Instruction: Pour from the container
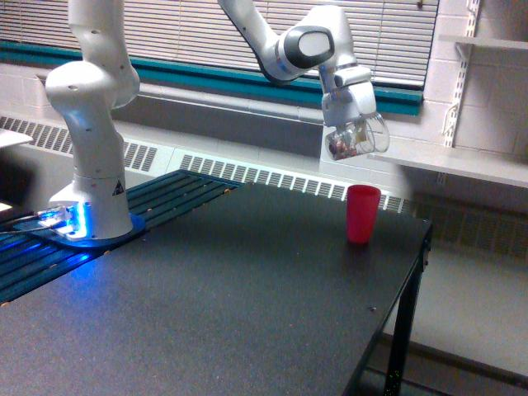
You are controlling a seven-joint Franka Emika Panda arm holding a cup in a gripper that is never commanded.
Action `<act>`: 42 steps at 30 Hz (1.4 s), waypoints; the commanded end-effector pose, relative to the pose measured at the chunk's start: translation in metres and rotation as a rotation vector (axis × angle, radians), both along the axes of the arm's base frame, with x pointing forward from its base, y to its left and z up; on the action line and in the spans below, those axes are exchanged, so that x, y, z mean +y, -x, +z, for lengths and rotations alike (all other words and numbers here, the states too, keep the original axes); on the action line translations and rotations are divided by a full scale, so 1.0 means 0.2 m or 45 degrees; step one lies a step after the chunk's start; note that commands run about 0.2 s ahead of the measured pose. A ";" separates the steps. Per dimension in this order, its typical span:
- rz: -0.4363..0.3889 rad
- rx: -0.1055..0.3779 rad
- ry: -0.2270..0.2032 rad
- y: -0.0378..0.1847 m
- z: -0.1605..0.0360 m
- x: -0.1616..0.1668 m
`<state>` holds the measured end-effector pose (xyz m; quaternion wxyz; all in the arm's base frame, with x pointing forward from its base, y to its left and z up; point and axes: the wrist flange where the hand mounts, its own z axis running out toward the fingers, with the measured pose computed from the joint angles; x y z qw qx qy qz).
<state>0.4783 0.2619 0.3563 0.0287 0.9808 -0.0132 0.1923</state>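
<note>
My gripper (353,130) is shut on the container (355,141), a small clear rounded cup with dark reddish bits showing inside at its lower left. The container hangs in the air, tilted, above and slightly to the exterior view's left of the pink-red cup (362,214). That opaque cup stands upright on the black table (231,305) near its far right corner. A clear gap separates the container from the cup's rim. The fingertips are hard to make out against the clear plastic.
The arm's white base (92,165) stands at the exterior view's left on a blue-lit plate. The table's right edge (404,289) drops off just past the pink-red cup. A grey shelf (462,163) juts from the wall at right, behind the container.
</note>
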 end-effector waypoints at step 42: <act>0.097 0.199 0.231 0.05 -0.33 0.12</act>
